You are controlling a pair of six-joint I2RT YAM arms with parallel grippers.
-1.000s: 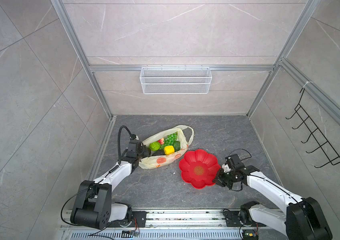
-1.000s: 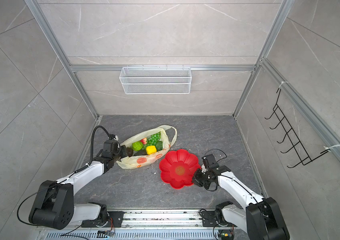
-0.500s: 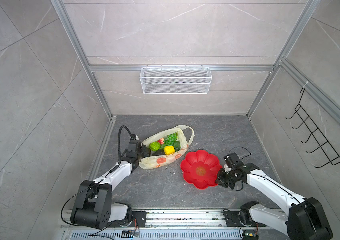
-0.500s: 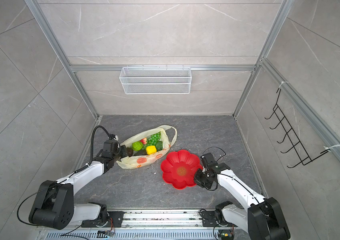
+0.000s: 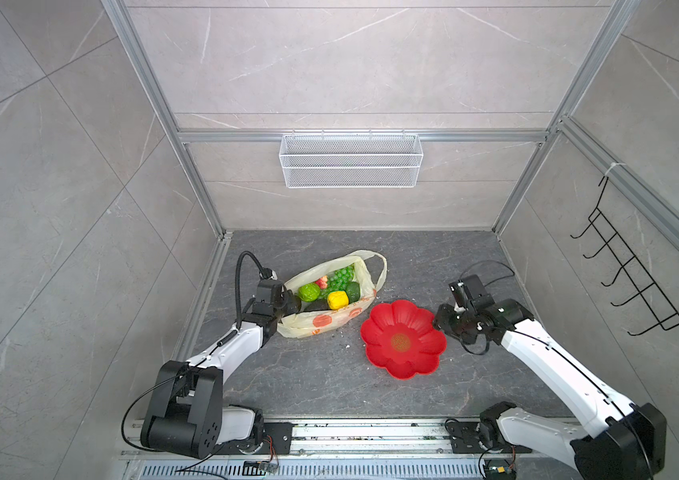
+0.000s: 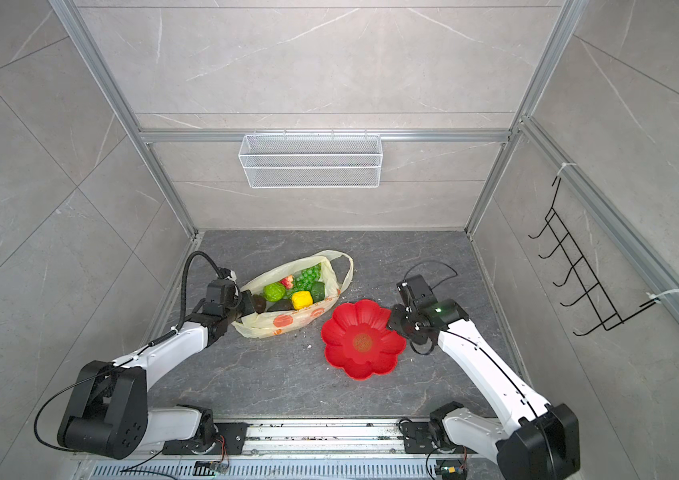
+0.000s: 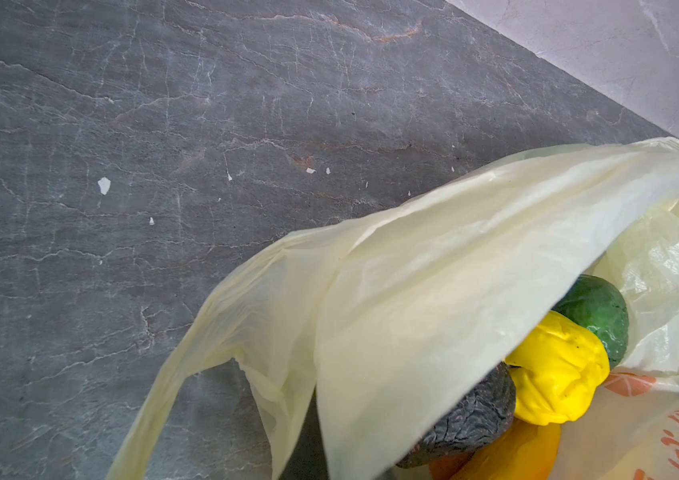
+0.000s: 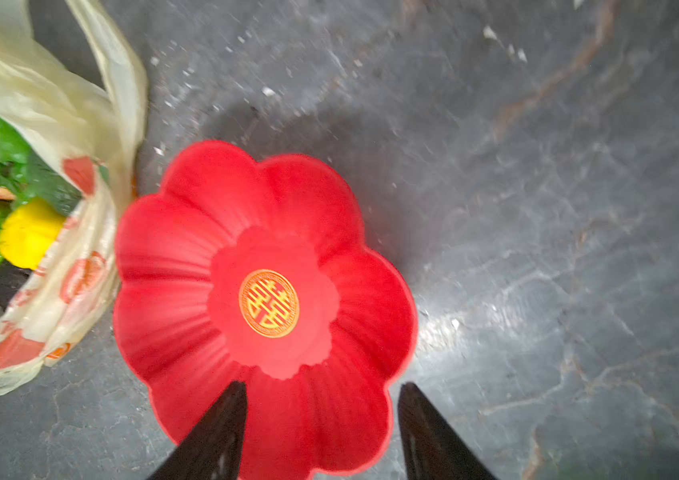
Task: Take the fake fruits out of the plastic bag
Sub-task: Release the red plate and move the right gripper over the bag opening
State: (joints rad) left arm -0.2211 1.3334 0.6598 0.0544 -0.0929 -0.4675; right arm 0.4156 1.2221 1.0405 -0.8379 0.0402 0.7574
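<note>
bag [image 5: 321,322] on bench [image 5: 312,382], just beside red plate [image 5: 387,328] | fruits [image 5: 331,289] inside bag, partly under its film | left tool [image 5: 290,301] closed on bag rim, opposite plate | right tool [image 8: 323,385] open, empty, straddling plate edge; plate between it and bag

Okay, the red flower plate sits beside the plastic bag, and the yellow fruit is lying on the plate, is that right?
Not quite. The yellow fruit is not on the plate: it lies inside the plastic bag. The red flower plate does sit beside the bag, with nothing on it. The right wrist view shows this.
</note>
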